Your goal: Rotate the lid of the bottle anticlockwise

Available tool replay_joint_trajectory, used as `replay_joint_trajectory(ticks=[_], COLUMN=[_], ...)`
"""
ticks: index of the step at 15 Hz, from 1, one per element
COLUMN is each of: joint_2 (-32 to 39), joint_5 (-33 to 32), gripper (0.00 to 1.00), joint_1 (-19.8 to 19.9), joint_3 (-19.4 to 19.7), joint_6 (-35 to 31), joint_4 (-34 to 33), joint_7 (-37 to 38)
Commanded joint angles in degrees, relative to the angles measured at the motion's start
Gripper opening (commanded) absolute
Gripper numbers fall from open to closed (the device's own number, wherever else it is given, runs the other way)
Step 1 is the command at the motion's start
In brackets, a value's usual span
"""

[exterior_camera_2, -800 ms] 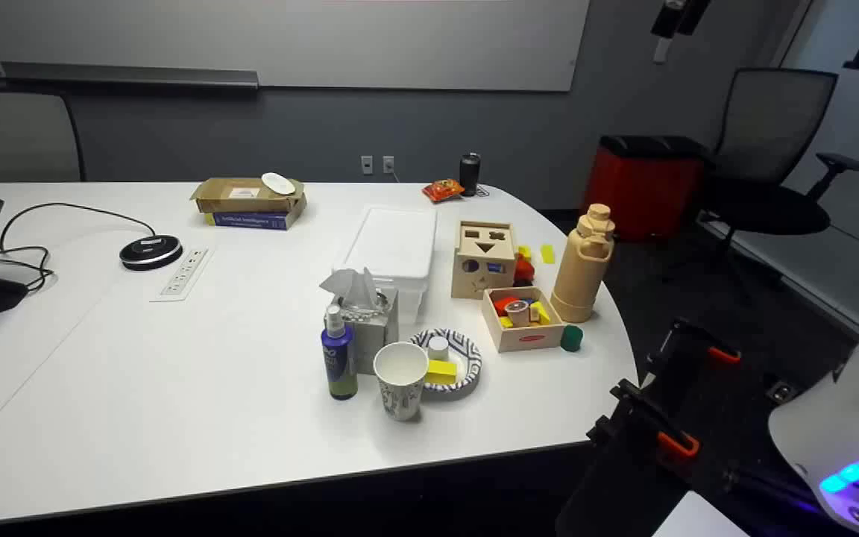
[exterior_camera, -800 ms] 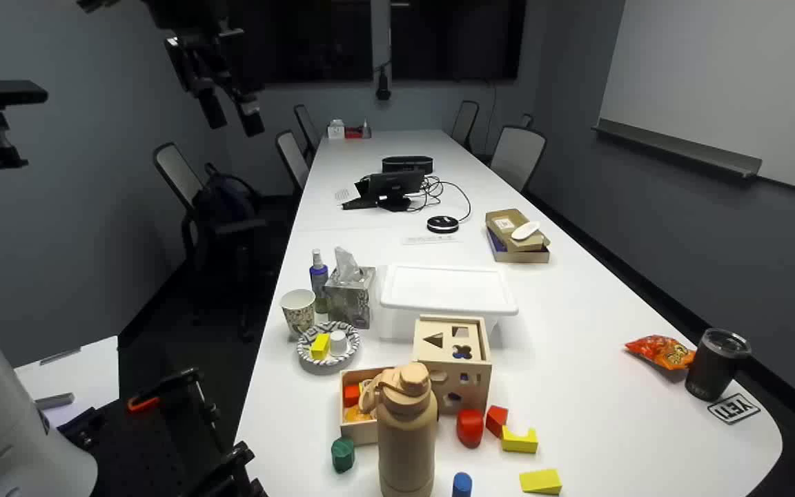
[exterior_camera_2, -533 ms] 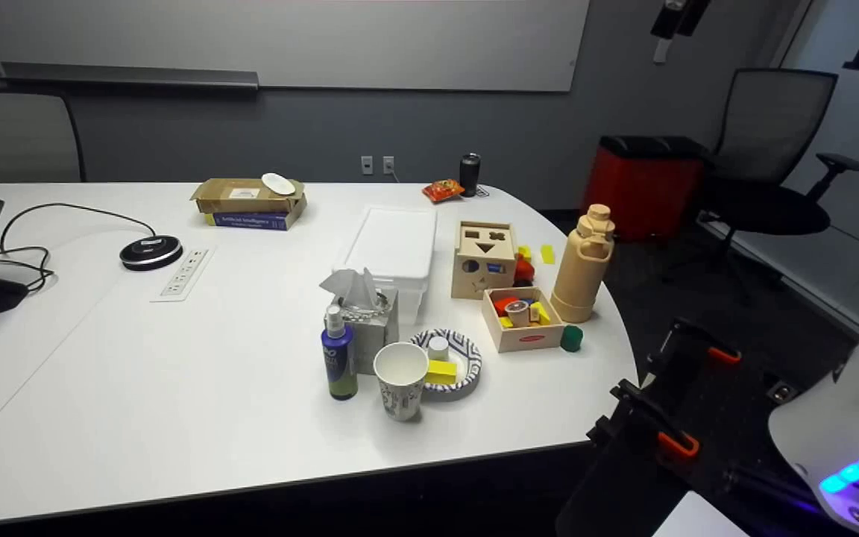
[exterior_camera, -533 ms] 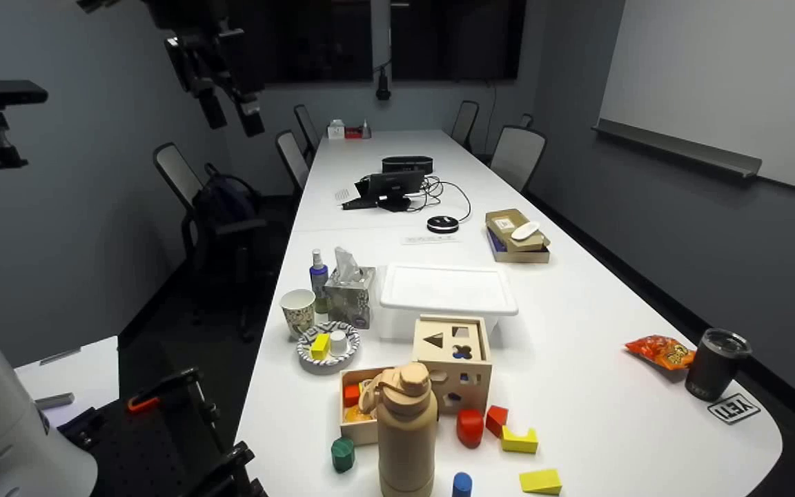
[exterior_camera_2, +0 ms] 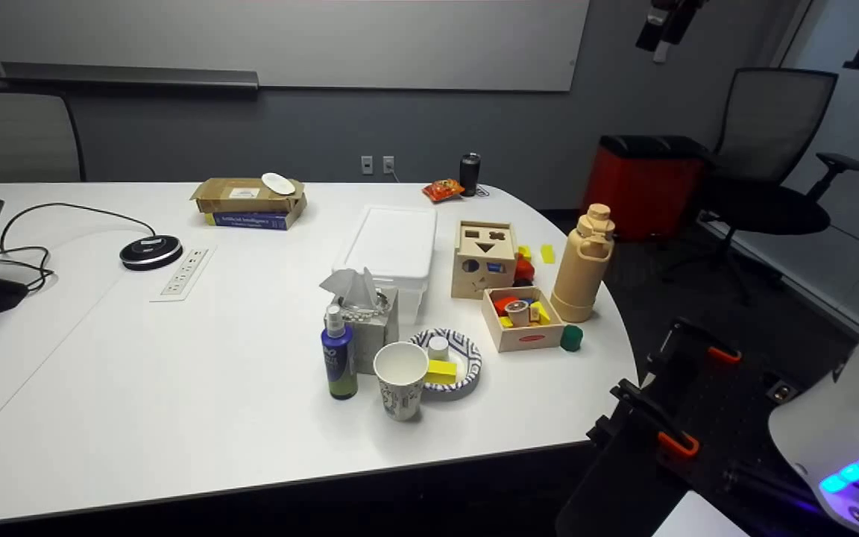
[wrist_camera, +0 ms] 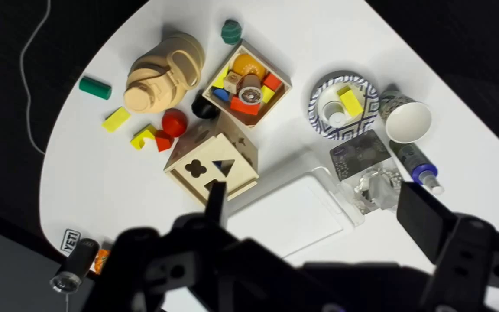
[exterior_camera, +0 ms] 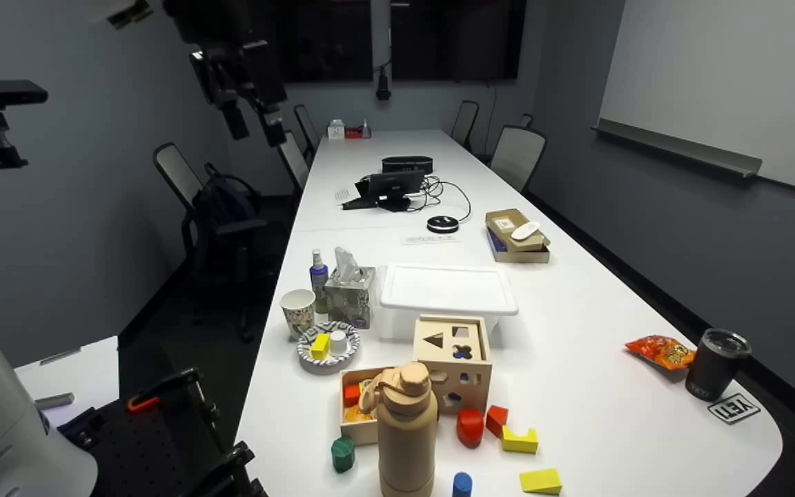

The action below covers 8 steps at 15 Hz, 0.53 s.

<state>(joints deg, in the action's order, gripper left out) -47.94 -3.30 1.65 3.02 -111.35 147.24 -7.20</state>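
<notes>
The tan bottle stands upright near the rounded end of the white table in both exterior views. Its side handle and shoulder show in the wrist view, at the upper left. The lid is a small round tan cap on the bottle's top; it also shows in an exterior view and in the wrist view. My gripper hangs high above the table, well apart from the bottle. In the wrist view the gripper's fingers are wide apart with nothing between them.
A wooden shape box and a small box of blocks stand beside the bottle. Loose blocks lie around it. A white lidded container, tissue box, spray bottle, paper cup and patterned plate are farther along.
My gripper has moved right and slightly down in an exterior view where it was at the upper left, and slightly left in an exterior view where it is upper right. The bottle has not moved.
</notes>
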Motion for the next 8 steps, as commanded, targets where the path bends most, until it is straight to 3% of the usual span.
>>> replay_joint_trajectory(ticks=[1,8], joint_2=[7.9,25.0], joint_5=[-4.6,-6.7], gripper=[1.0,1.0], joint_1=[3.0,8.9], joint_3=[0.7,6.9], joint_6=[-6.9,-14.7], joint_4=[-0.4,-2.4], joint_7=[1.3,1.1])
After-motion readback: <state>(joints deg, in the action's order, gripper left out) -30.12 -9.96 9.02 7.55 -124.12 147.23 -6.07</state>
